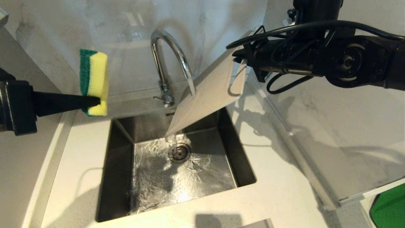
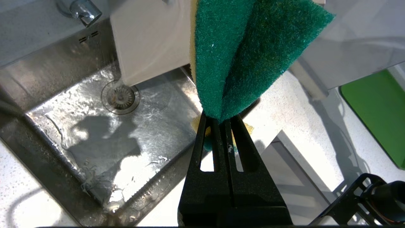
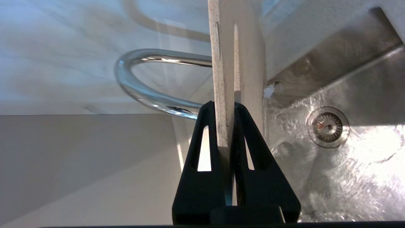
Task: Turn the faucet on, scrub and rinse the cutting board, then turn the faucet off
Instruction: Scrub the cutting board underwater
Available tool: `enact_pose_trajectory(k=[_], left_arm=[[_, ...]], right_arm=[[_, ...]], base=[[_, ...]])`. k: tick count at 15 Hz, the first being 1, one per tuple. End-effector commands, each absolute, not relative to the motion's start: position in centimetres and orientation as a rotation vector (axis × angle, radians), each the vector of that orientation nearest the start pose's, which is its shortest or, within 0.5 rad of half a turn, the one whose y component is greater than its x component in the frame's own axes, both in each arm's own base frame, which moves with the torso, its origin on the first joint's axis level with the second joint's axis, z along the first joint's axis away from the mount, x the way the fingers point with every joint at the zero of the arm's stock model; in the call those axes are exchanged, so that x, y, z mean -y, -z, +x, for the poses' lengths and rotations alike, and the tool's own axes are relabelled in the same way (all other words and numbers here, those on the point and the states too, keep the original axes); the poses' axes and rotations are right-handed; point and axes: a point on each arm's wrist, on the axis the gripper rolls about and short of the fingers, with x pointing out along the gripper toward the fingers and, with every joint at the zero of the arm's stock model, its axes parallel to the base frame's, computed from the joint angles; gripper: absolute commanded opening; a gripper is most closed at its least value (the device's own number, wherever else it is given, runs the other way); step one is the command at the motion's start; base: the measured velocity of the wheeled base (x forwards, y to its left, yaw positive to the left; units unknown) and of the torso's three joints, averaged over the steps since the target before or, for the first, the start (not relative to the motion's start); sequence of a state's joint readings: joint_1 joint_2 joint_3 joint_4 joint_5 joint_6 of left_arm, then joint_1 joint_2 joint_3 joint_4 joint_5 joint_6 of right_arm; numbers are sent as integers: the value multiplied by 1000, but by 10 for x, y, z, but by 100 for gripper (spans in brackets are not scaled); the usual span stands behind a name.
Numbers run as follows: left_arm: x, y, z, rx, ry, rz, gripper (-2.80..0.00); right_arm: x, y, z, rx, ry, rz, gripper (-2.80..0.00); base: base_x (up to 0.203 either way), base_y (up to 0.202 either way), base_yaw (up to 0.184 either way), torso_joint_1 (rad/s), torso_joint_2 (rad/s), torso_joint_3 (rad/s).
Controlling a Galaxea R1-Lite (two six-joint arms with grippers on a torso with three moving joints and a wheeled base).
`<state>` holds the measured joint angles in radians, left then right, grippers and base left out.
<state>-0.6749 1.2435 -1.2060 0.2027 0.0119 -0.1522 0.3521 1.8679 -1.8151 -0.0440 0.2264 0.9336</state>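
Observation:
Water runs from the chrome gooseneck faucet (image 1: 167, 60) onto the cream-white cutting board (image 1: 205, 98). The board hangs tilted over the sink, lower end down in the basin. My right gripper (image 1: 245, 61) is shut on the board's upper end. In the right wrist view the board's edge (image 3: 226, 63) sits clamped in that gripper (image 3: 225, 106), with the faucet's arch (image 3: 142, 88) behind. My left gripper (image 1: 98, 101) holds a green-and-yellow sponge (image 1: 95, 84) in the air, left of the faucet and apart from the board. The left wrist view shows the gripper (image 2: 221, 118) pinching the sponge (image 2: 246, 47).
The steel sink (image 1: 120, 177) is wet, and water streams towards its drain (image 1: 179, 152). White counter surrounds it. A raised grey ledge (image 1: 332, 152) runs along the right. A green object (image 1: 389, 205) lies at the near right corner. The marble wall stands close behind the faucet.

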Motion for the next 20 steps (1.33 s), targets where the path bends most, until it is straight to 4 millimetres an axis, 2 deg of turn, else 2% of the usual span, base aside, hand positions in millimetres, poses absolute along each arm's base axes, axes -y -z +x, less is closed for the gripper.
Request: enact_pose_trajectory(k=[1, 3, 5, 10, 14, 16, 20], left_arm=[[114, -327, 143, -290, 639, -61, -280], [114, -327, 143, -290, 639, -61, -280], [114, -328, 143, -285, 639, -63, -280], [114, -328, 143, -286, 642, -70, -280], [114, -328, 143, -284, 643, -69, -280], [113, -328, 142, -284, 642, -72, -280], [114, -329, 143, -282, 642, -73, -280]], right_arm=[[-132, -351, 344, -287, -528, 909, -280], [-128, -359, 334, -274, -535, 906, -280], [-120, -373, 312, -275, -533, 867, -280], [-87, -404, 221, -287, -522, 726, -280], [-63, -418, 156, -265, -528, 701, -280], [-57, -408, 141, -330, -499, 693, -280], [-56, -391, 137, -382, -470, 680, -280]], base=[[0, 0, 0, 0, 0, 0], [0, 0, 0, 0, 0, 0], [0, 0, 0, 0, 0, 0], [0, 0, 0, 0, 0, 0], [0, 0, 0, 0, 0, 0], [0, 0, 0, 0, 0, 0], [0, 0, 0, 0, 0, 0]])
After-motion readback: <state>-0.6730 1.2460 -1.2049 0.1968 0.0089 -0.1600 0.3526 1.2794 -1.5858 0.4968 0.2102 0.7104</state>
